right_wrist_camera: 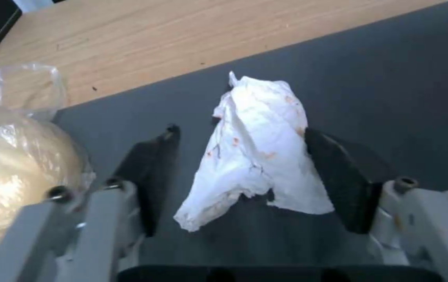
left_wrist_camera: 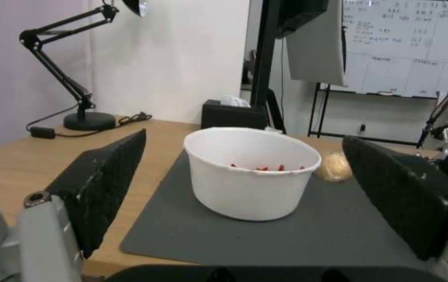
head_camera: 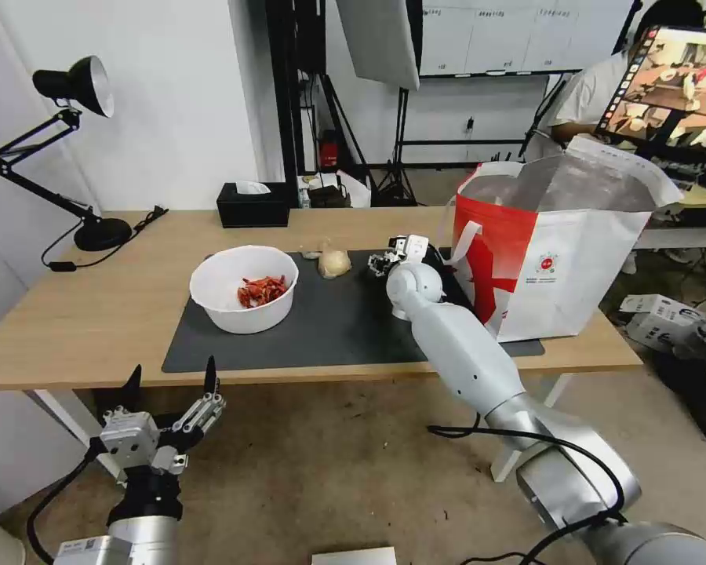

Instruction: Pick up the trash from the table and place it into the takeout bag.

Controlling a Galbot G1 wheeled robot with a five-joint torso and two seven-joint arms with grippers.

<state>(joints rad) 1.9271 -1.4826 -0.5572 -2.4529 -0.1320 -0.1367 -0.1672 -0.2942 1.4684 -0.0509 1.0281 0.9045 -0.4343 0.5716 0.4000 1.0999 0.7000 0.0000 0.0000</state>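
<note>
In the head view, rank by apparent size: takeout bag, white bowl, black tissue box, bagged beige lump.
1. Takeout bag
2. White bowl
3. Black tissue box, though it sits farther back
4. Bagged beige lump

Light wood table (head_camera: 70, 314), matt grey mat (head_camera: 329, 329), crumpled paper tissue (right_wrist_camera: 258, 150), silver-foil-lined takeout bag (head_camera: 573, 259).

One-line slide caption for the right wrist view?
Right gripper open astride the crumpled white tissue on the dark grey mat, clear bag with beige lump beside it.

Right pincer (right_wrist_camera: 239, 172) reaches forward, fingers spread; left pincer (head_camera: 172, 384) is held high, agape.
</note>
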